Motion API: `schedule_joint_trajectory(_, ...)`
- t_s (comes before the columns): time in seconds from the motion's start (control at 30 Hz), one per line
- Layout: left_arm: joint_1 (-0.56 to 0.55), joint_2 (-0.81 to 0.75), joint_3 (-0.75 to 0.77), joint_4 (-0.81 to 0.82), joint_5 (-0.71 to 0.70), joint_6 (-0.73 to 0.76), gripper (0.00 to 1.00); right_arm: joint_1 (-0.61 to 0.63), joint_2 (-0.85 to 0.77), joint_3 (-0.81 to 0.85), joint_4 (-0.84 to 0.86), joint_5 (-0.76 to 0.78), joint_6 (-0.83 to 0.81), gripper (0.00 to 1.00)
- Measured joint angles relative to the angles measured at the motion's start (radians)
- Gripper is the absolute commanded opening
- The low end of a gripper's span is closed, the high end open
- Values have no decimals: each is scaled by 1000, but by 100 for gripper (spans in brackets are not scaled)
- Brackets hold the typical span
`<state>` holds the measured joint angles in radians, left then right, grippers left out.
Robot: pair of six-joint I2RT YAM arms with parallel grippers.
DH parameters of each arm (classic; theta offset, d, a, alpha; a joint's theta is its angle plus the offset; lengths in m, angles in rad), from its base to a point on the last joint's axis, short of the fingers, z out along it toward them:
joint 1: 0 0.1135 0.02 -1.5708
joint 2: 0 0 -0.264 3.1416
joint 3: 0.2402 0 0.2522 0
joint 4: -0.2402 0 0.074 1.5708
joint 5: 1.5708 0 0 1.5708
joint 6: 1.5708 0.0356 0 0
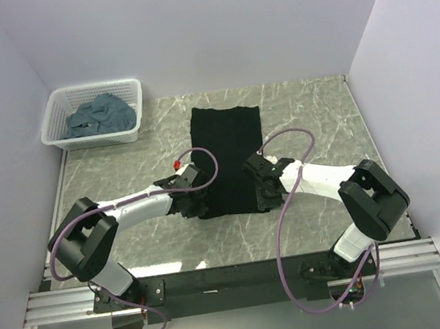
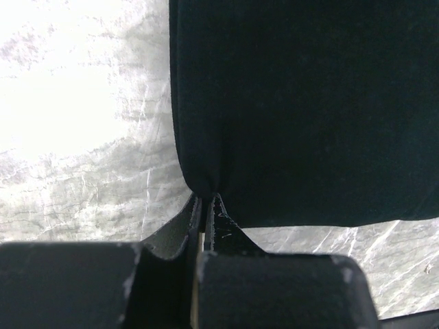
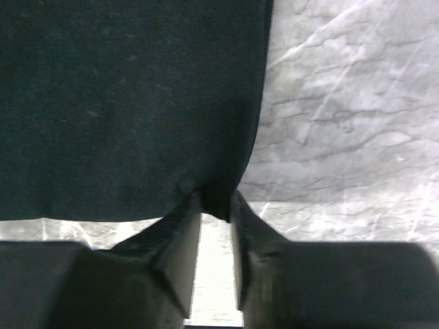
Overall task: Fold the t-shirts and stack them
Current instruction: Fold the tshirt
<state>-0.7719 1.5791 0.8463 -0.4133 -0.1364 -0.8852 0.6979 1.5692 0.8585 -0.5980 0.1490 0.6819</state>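
Note:
A black t-shirt [image 1: 228,143] lies folded into a long strip in the middle of the marble table [image 1: 310,112]. My left gripper [image 1: 194,205] is at its near left corner, and in the left wrist view this gripper [image 2: 206,200] is shut, with the black cloth [image 2: 302,103] pinched between the tips. My right gripper [image 1: 266,197] is at the near right corner. In the right wrist view its jaws [image 3: 216,200] stand narrowly apart, with the corner of the shirt [image 3: 123,103] hanging between the tips. Slate blue-grey t-shirts [image 1: 100,115] lie crumpled in the basket.
A white lattice basket [image 1: 95,88] stands at the far left corner of the table. Pale walls close in the table on the left, back and right. Purple cables loop above both arms near the shirt.

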Motion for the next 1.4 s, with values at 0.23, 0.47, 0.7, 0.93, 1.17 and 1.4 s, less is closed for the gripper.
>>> schedule_joint_trajectory(0.23,-2,-14,-9,-11,18,-4,1,17,-8,2,-11,0,0,0)
schedule_joint_trajectory(0.47,-193,-238,-114,-238,82,-125,1,219,-223,-55,-241,-101,31,0)
schedule_joint_trajectory(0.7,-420,-449,-81,-461,166,-294,1,268,-584,67,-545,-192,110,0)
schedule_joint_trajectory(0.93,-137,-494,144,-538,129,-207,1,58,-536,308,-639,-127,16,0)
schedule_joint_trajectory(1.17,21,-436,265,-521,117,-66,1,-22,-393,475,-612,-100,-115,0)
schedule_joint_trajectory(1.4,121,-332,296,-486,141,32,1,-80,-213,617,-556,-103,-217,0)
